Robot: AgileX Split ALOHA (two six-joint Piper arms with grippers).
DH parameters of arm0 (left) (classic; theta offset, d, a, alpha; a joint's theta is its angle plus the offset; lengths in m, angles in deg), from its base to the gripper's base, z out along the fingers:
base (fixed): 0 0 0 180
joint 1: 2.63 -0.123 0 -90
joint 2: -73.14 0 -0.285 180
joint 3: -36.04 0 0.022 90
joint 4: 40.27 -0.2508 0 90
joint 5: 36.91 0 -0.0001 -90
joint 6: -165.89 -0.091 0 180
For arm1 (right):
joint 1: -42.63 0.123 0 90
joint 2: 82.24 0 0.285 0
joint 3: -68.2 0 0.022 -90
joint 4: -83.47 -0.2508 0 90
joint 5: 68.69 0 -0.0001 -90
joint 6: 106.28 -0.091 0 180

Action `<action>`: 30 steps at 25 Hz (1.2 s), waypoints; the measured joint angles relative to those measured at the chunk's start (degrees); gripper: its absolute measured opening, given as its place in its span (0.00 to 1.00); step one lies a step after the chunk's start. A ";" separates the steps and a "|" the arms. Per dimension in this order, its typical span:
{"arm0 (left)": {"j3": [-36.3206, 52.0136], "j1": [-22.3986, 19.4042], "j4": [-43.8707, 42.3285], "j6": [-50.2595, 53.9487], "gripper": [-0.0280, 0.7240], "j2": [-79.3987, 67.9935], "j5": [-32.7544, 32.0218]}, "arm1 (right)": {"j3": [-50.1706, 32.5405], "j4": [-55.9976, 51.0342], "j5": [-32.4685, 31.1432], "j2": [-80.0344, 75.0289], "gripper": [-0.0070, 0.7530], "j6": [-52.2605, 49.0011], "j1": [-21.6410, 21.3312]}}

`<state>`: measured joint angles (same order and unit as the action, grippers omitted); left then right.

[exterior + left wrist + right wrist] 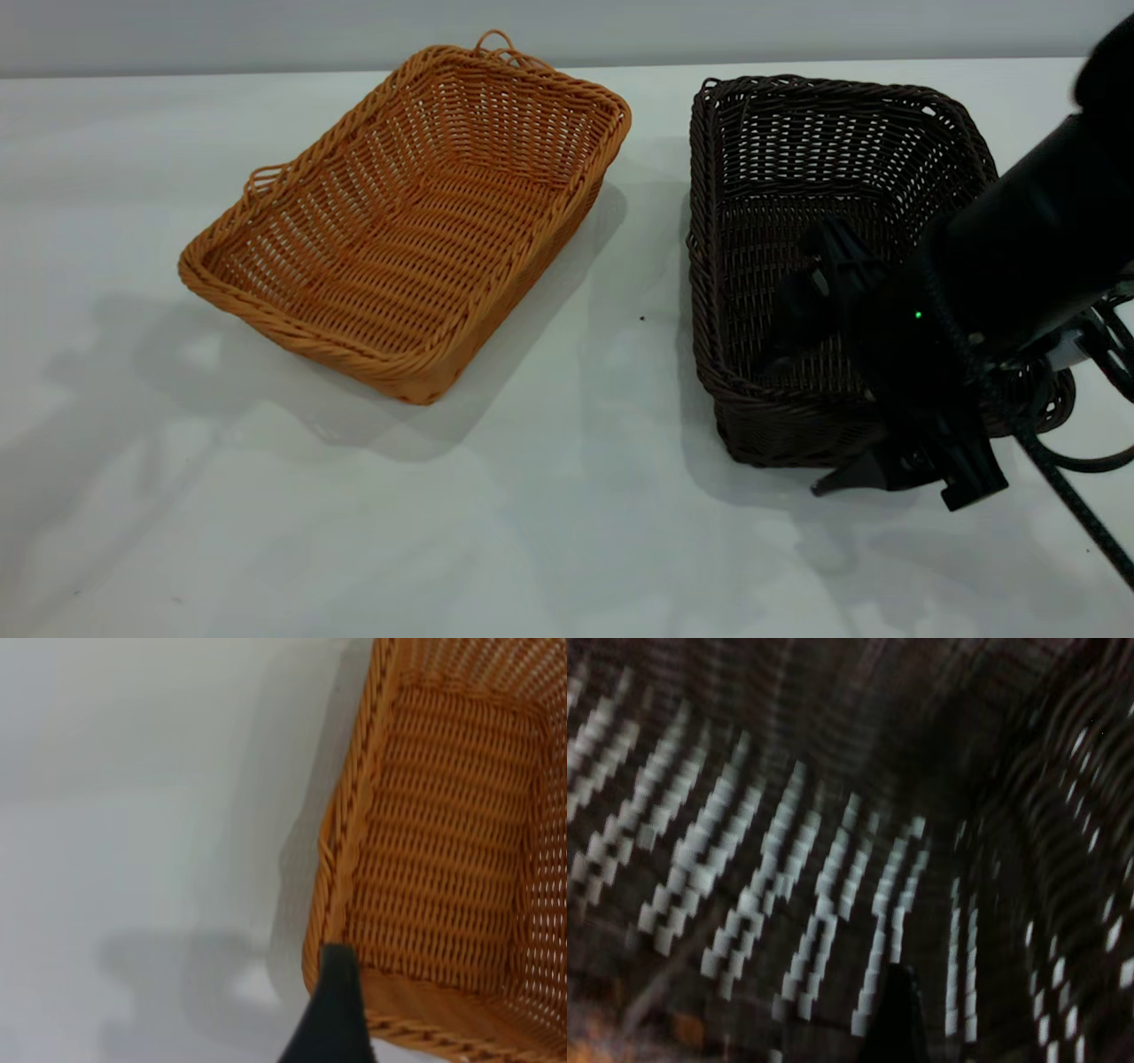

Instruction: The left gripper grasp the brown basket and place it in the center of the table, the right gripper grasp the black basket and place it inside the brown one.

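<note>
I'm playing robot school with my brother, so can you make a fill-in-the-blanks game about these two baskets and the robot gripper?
1. The brown basket sits on the white ____.
2. The black basket stands to the ____ of the brown one in the exterior view.
3. The right gripper is at the near edge of the ____ basket.
4. Both baskets have ____ inside them.

Missing words: table; right; black; nothing
</note>
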<state>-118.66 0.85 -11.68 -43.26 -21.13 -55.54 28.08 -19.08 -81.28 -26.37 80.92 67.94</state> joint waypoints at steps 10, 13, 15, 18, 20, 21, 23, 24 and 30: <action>-11.46 0.50 -0.06 -2.21 0.82 -15.70 -4.75 | 0.31 -0.33 9.23 -0.62 0.72 -3.47 0.50; -16.91 1.87 -0.06 -4.19 0.82 -22.68 -5.65 | 0.31 -0.33 9.36 -0.62 0.71 -3.46 0.50; -21.19 2.59 -0.06 -5.80 0.82 -27.98 -5.65 | 0.31 -0.33 9.31 -0.62 0.70 -3.30 0.50; -27.60 3.03 -0.06 -6.80 0.82 -35.50 -5.65 | 0.31 -0.33 9.31 -0.62 0.70 -3.17 0.50; -30.96 3.10 -0.17 -7.37 0.82 -39.78 -5.65 | 0.31 -0.33 9.31 -0.62 0.70 -3.05 0.50; -32.54 3.13 -0.23 -7.56 0.82 -41.77 -5.59 | 0.31 -0.33 9.31 -0.62 0.70 -3.06 0.50; -34.97 3.63 -0.23 -7.70 0.82 -44.97 -5.59 | 0.31 -0.33 9.31 -0.62 0.70 -3.06 0.50; -35.94 4.03 -0.23 -7.76 0.82 -46.41 -5.52 | 0.31 -0.33 9.31 -0.62 0.70 -2.95 0.50; -37.77 5.98 -0.12 -10.04 0.80 -52.43 -4.29 | 0.31 -0.33 10.06 -0.62 0.66 -2.20 0.50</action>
<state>-156.43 6.83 -11.80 -53.31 -73.57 -59.84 28.39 -19.42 -71.22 -26.99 78.73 68.43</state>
